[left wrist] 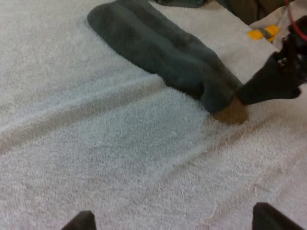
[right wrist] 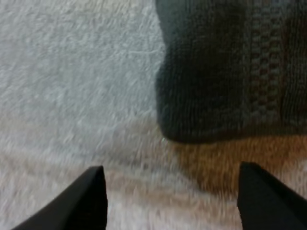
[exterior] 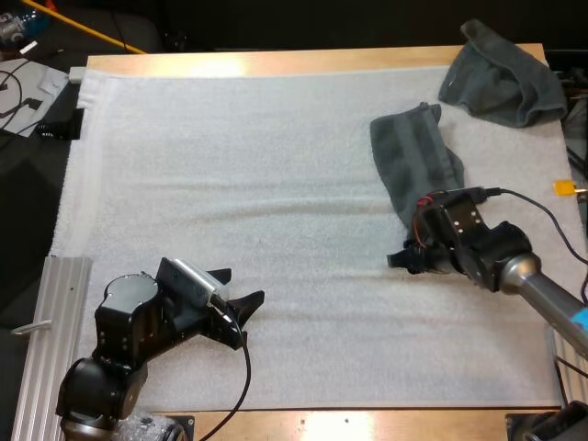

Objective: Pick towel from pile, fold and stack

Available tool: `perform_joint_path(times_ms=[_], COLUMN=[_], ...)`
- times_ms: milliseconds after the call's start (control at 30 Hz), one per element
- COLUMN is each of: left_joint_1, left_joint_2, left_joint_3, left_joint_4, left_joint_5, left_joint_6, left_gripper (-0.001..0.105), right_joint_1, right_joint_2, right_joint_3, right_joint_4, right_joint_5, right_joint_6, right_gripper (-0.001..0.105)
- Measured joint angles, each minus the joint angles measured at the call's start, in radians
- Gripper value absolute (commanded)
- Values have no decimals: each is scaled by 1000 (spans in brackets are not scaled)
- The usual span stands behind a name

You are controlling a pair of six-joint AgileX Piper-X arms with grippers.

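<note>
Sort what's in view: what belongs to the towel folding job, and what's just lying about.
For the job:
- long towel, laid out on the mat
- crumpled towel, at the far right corner
- right gripper, open at the long towel's near end
- left gripper, open over bare mat

Lying about:
- metal rail, beside the mat's left edge
- yellow rod, beyond the table

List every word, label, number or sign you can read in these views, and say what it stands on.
None: there is no readable writing on the stretched-out towel, the crumpled towel, the white mat or the wooden table.
</note>
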Motion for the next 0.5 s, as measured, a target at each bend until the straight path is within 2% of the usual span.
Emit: perform_joint_path(times_ms=[433,500], left_joint_1=[0,0], left_joint_2=[0,0], left_joint_3=[0,0], left_joint_4=[34,34], left_joint_5=[28,31], left_joint_6=[-7,-6], left_gripper=[64,64], right_joint_1=[0,0], right_joint_2=[233,264], right_joint_3=[-6,-8], right_joint_4=[-109,-124], right_joint_5=[39,58], right_joint_6=[47,57], right_gripper=[55,50])
